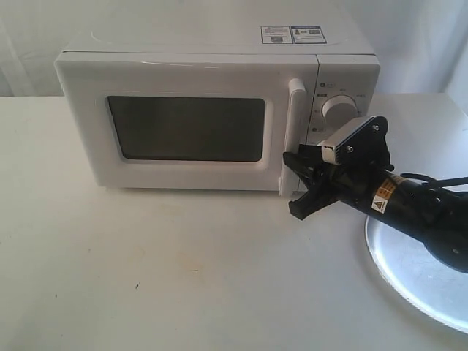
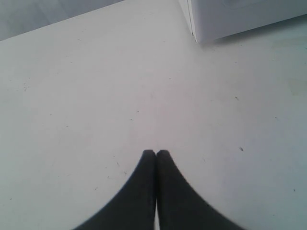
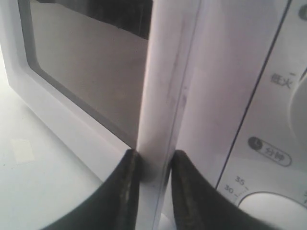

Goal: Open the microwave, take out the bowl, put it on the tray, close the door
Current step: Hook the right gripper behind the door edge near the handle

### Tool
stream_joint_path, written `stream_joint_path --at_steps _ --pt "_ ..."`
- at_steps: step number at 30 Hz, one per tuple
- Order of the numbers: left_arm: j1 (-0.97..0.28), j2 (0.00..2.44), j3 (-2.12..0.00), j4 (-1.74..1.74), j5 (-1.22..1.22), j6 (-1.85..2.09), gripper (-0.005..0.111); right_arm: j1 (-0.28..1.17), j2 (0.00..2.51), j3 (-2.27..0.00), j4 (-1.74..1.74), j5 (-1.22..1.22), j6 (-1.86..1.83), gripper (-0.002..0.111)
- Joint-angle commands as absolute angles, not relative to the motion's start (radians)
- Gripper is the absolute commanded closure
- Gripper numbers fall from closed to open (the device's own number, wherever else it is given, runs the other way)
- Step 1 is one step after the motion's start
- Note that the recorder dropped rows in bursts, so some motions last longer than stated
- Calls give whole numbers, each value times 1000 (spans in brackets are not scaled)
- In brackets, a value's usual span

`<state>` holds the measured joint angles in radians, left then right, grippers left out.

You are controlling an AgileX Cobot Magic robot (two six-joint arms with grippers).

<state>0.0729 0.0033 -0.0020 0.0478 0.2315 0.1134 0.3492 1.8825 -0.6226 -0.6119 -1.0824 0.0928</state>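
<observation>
The white microwave (image 1: 205, 66) stands at the back of the table with its door (image 1: 190, 131) closed. My right gripper (image 1: 294, 184) is at the lower end of the tall white handle (image 1: 295, 131). In the right wrist view its two black fingers (image 3: 129, 177) press either side of the handle (image 3: 160, 96), so the right gripper (image 3: 153, 155) is shut on it. The silver tray (image 1: 417, 278) lies at the right, partly under the right arm. The bowl is hidden behind the dark window. My left gripper (image 2: 156, 153) is shut and empty over bare table.
A round white dial (image 1: 338, 110) sits on the control panel just right of the handle. The microwave's lower corner (image 2: 196, 33) shows at the far edge of the left wrist view. The white table (image 1: 146, 263) stretches in front of the microwave.
</observation>
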Motion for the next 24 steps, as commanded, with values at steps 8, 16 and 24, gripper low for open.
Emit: stream_joint_path --at_steps 8,16,24 --pt "69 0 0 45 232 109 107 509 1888 -621 -826 -1153 22 108" --pt "69 0 0 45 232 109 107 588 1888 -621 -824 -1155 -45 108" --pt "69 0 0 45 232 109 107 622 1888 -621 -822 -1207 -52 108"
